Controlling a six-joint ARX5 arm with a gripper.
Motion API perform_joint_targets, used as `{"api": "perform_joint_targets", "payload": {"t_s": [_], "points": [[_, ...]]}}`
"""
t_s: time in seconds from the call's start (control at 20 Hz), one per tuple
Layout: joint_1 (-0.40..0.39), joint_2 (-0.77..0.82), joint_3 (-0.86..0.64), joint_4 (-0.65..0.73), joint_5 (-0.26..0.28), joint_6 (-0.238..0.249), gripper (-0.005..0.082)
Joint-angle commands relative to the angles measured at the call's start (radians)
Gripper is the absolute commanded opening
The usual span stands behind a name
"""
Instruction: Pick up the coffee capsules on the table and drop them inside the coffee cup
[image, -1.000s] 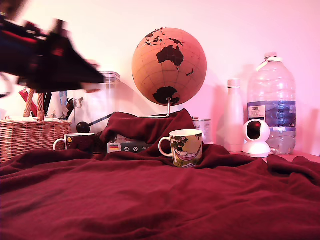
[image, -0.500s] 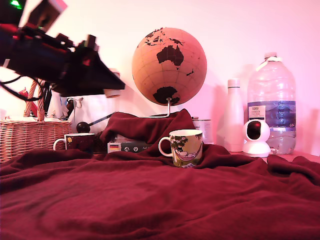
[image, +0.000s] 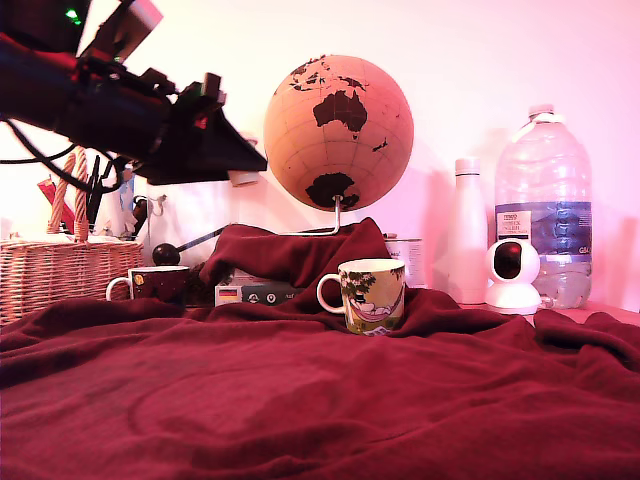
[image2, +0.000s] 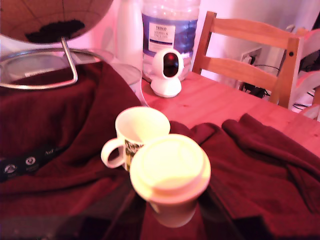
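The cream coffee cup (image: 372, 295) with its cartoon picture stands upright on the rumpled dark red cloth of the table (image: 320, 400). High at the exterior view's left hangs my gripper (image: 245, 172), shut on a pale coffee capsule (image: 243, 178), well above the cup and off to its left. In the wrist view the capsule (image2: 170, 167) fills the middle, foil lid facing the camera, clamped by my gripper (image2: 170, 205). The cup (image2: 137, 125) shows just behind it, mouth open, partly covered by the capsule. I see no other capsule on the cloth (image2: 50, 125).
A cork globe (image: 338, 130) stands behind the cup on a cloth-draped box (image: 250, 293). A wicker basket (image: 60, 275) and dark mug (image: 155, 283) are below the arm. White bottle (image: 468, 230), water jug (image: 543, 205), small camera (image: 512, 275), wooden chair (image2: 250, 50).
The arm has swung toward the exterior view's right and slightly upward, carrying the capsule closer to the globe. The cup has not moved.
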Motion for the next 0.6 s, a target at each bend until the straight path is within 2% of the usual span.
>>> {"api": "perform_joint_targets", "payload": {"t_s": [0.0,0.15,0.55], "points": [[-0.014,0.022,0.013,0.009,0.0,0.005,0.0228],[-0.024,0.029,0.026,0.01,-0.001,0.031,0.0228],[-0.041,0.148,0.144,0.008,0.0,0.031,0.0228]]}}
